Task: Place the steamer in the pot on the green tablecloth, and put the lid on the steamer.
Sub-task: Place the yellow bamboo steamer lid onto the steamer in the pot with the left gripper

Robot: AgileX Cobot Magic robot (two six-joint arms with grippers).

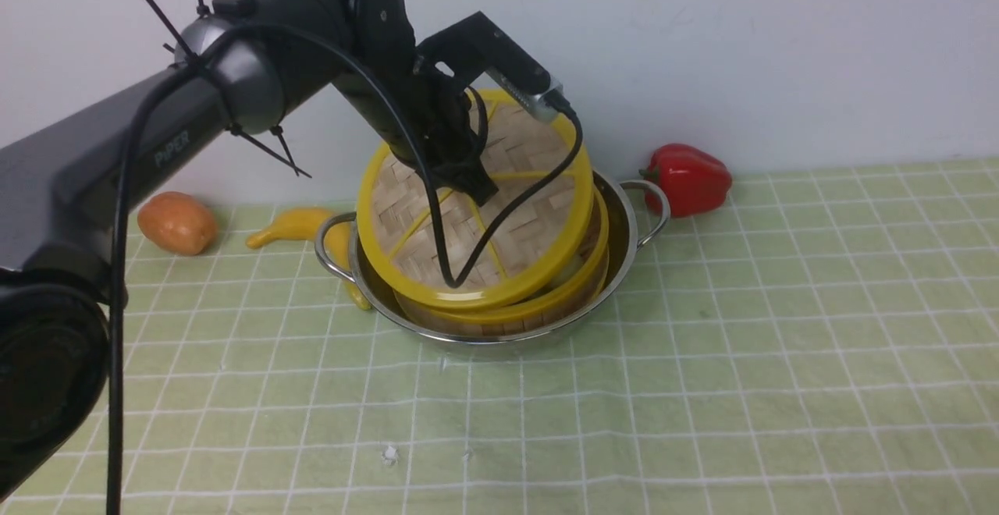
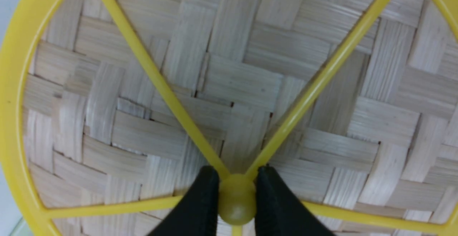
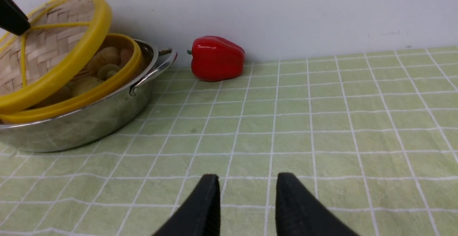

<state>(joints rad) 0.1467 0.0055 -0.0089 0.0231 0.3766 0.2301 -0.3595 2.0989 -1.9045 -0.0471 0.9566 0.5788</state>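
Nearest, the right claw (image 3: 247, 176) hangs slightly parted and empty over the light green, white-gridded tablecloth (image 1: 702, 343), and beyond it the round, yellow-rimmed bamboo steamer (image 1: 546, 304) sits inside the shiny steel pot (image 1: 484, 341), with the flat woven yellow-spoked lid (image 1: 531, 148) tilted above it, its hub pinched by the left claw (image 2: 238, 171).

The lid (image 1: 398, 211) is showing pale herringbone weave, yellow rim and spokes; the pot (image 1: 620, 242) is gleaming silver; the green tablecloth (image 1: 741, 328) is carrying a white grid; my left pincer (image 2: 237, 171) is looking black.
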